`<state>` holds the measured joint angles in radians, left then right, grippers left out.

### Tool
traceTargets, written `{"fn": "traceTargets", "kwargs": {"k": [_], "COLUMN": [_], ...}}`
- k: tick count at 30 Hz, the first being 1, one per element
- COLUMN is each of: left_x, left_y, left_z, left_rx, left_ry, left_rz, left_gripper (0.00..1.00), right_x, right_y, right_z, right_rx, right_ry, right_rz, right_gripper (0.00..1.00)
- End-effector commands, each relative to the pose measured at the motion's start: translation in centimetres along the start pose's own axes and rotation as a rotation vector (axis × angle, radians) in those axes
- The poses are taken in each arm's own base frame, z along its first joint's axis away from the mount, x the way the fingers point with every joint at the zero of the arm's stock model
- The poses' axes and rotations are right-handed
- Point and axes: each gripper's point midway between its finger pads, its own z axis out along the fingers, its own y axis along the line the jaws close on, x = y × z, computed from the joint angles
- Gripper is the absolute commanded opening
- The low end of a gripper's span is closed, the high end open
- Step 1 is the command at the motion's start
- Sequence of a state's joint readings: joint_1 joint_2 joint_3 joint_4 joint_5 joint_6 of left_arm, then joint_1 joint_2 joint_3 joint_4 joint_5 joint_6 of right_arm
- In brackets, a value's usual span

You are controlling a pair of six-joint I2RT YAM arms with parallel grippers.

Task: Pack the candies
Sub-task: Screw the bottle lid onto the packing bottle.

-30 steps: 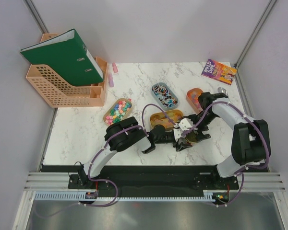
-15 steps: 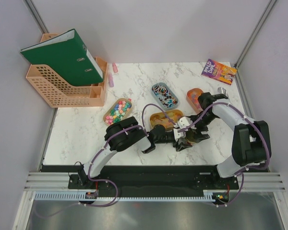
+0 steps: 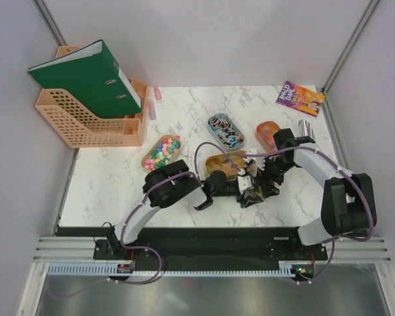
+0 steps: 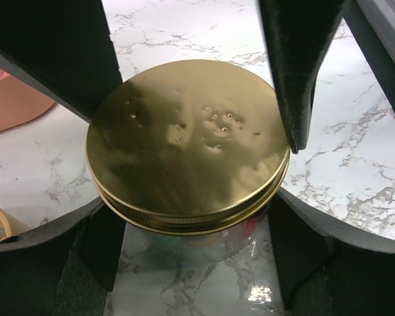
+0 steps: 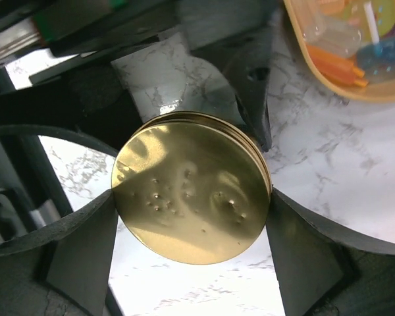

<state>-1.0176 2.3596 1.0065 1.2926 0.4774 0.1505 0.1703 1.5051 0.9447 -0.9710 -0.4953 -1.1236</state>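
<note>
A glass jar with a round gold lid (image 3: 258, 189) stands on the marble near the front. My left gripper (image 3: 249, 192) is shut on the jar's glass body (image 4: 204, 240), where a few coloured candies show through the glass under the lid (image 4: 187, 141). My right gripper (image 3: 263, 180) is shut on the gold lid (image 5: 191, 187), with its pads (image 5: 85, 253) pressed to the rim on both sides. More candies (image 3: 161, 151), in pink, green, yellow and blue, fill an oval tray at the left.
An amber oval tray (image 3: 218, 158) lies just behind the jar and shows in the right wrist view (image 5: 375, 92). A tray of clips (image 3: 226, 130), an orange tray (image 3: 266, 133), a silver scoop (image 3: 305, 126), a book (image 3: 300, 99) and a peach file rack with a green binder (image 3: 85, 99) stand further back.
My right wrist has turned on the lid and its forearm has swung out to the right. The left arm and the jar have stayed in place.
</note>
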Motion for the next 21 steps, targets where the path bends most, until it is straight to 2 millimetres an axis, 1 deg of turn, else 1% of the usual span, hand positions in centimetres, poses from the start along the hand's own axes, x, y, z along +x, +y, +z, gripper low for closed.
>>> {"fn": "traceTargets", "kwargs": {"k": [1, 2, 4, 5, 6, 7, 8, 9, 10, 11, 12, 13, 14, 15, 16, 17, 18, 19, 20, 21], "left_x": [12.5, 12.6, 12.3, 12.4, 12.4, 12.3, 12.3, 12.3, 12.3, 12.4, 12.4, 12.4, 12.4, 12.4, 12.4, 12.4, 12.4, 12.4, 12.5, 12.5], "left_y": [-1.8, -1.8, -1.6, -1.6, -1.7, -1.6, -1.6, -1.6, -1.7, -1.7, -1.8, -1.9, -1.9, -1.9, -1.9, -1.9, -2.0, -1.8, -1.9, -1.8], "left_z": [-5.7, -5.9, -5.8, -6.0, -6.1, -6.2, -6.3, -6.3, -6.5, -6.6, -6.7, -6.8, -6.8, -6.8, -6.9, -6.9, -6.8, -6.8, -6.7, -6.7], "left_rx": [-0.038, -0.040, -0.047, -0.049, -0.050, -0.054, -0.055, -0.057, -0.056, -0.055, -0.051, -0.048, -0.046, -0.044, -0.045, -0.044, -0.041, -0.042, -0.039, -0.039], "left_ry": [0.420, 0.425, 0.420, 0.424, 0.425, 0.427, 0.428, 0.429, 0.431, 0.434, 0.434, 0.437, 0.435, 0.436, 0.436, 0.436, 0.436, 0.435, 0.436, 0.434], "left_rz": [-0.138, -0.139, -0.134, -0.134, -0.132, -0.130, -0.130, -0.129, -0.129, -0.130, -0.128, -0.124, -0.121, -0.119, -0.116, -0.115, -0.112, -0.110, -0.112, -0.110], "left_gripper": [0.02, 0.02, 0.02, 0.02, 0.02, 0.02, 0.02, 0.02, 0.02, 0.02, 0.02, 0.02, 0.02, 0.02, 0.02, 0.02, 0.02, 0.02, 0.02, 0.02], "right_x": [5.2, 5.1, 4.6, 4.3, 4.1, 3.6, 3.1, 3.1, 3.1, 3.1, 3.4, 4.1, 4.1, 4.9, 5.6, 6.0, 6.9, 7.1, 7.0, 6.9], "right_y": [4.2, 3.8, 3.8, 3.5, 3.7, 3.7, 3.5, 3.5, 3.0, 2.1, 2.1, 1.5, 1.0, 1.7, 1.6, 0.9, 1.2, 0.8, -0.1, -0.6], "right_z": [3.0, 3.0, 2.9, 2.8, 2.6, 2.4, 1.7, 1.1, 0.4, -1.0, -1.9, -2.9, -4.1, -5.0, -6.0, -7.1, -8.0, -8.6, -9.3, -9.6], "right_rx": [-0.114, -0.098, -0.109, -0.103, -0.110, -0.130, -0.116, -0.117, -0.096, -0.032, -0.021, 0.005, 0.036, 0.013, 0.024, 0.034, 0.023, 0.032, 0.044, 0.047], "right_ry": [0.216, 0.215, 0.199, 0.190, 0.185, 0.158, 0.136, 0.125, 0.115, 0.088, 0.089, 0.110, 0.111, 0.127, 0.127, 0.140, 0.146, 0.142, 0.135, 0.112], "right_rz": [0.403, 0.407, 0.411, 0.410, 0.414, 0.378, 0.344, 0.329, 0.260, 0.236, 0.210, 0.144, 0.099, 0.099, 0.098, 0.017, 0.036, 0.014, -0.071, -0.119], "right_gripper": [0.54, 0.54, 0.57, 0.60, 0.65, 0.88, 0.98, 0.98, 0.98, 0.98, 0.98, 0.98, 0.98, 0.98, 0.98, 0.98, 0.98, 0.98, 0.98, 0.98]}}
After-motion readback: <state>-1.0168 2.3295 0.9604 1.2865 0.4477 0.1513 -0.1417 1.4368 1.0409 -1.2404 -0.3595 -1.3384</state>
